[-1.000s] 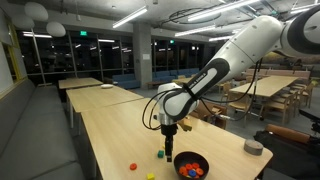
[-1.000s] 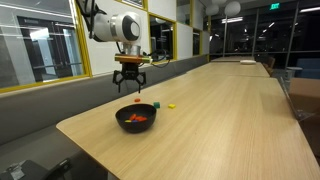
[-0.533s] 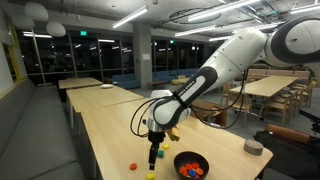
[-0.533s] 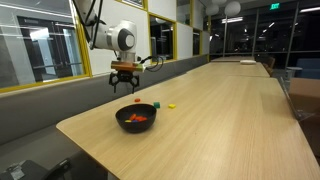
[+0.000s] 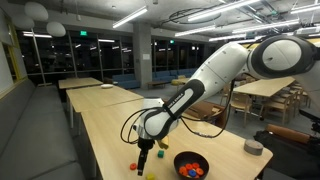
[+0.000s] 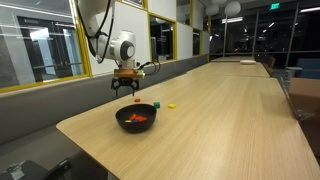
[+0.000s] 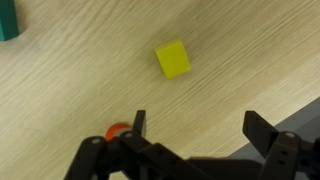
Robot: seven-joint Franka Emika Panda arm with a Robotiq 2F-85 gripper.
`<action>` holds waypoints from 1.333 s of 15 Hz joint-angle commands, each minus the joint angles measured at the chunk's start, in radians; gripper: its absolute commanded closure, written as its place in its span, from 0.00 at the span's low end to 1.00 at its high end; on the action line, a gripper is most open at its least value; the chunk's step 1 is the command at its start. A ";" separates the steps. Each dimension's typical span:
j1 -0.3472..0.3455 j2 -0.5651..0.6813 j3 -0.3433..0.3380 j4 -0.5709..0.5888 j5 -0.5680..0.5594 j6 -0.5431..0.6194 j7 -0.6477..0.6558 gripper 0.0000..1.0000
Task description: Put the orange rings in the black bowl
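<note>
Orange rings lie partly sorted. Several orange-red pieces rest inside the black bowl, which stands near the front end of the long wooden table. One loose orange ring lies on the bare table top outside the bowl.

The gripper hangs low over the table, to one side of the bowl and apart from it in both exterior views. The jaws are spread wide and hold nothing. This suits an approach, since open jaws can straddle a small piece from above.

In the wrist view, the loose orange ring sits at the outer left side of the left finger and is partly hidden by it. It does not lie in the gap between the fingers. Only table surface shows between them. Judgement: the gripper is not yet centred on its target and needs a small shift to the left before it descends.

A yellow cube lies farther out on the table, above the gap in the wrist view and clear of both fingers. A green block shows at the far left corner of that view. Neither belongs to the task, so both stay where they are.

Risk: the ring is tiny and lies flat, so an off-centre descent may push it aside rather than grip it.
</note>
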 commanded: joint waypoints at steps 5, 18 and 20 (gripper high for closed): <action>0.008 0.191 -0.005 0.226 -0.072 -0.025 -0.027 0.00; 0.023 0.334 -0.027 0.461 -0.126 -0.084 -0.051 0.00; 0.032 0.346 -0.039 0.483 -0.144 -0.102 -0.047 0.00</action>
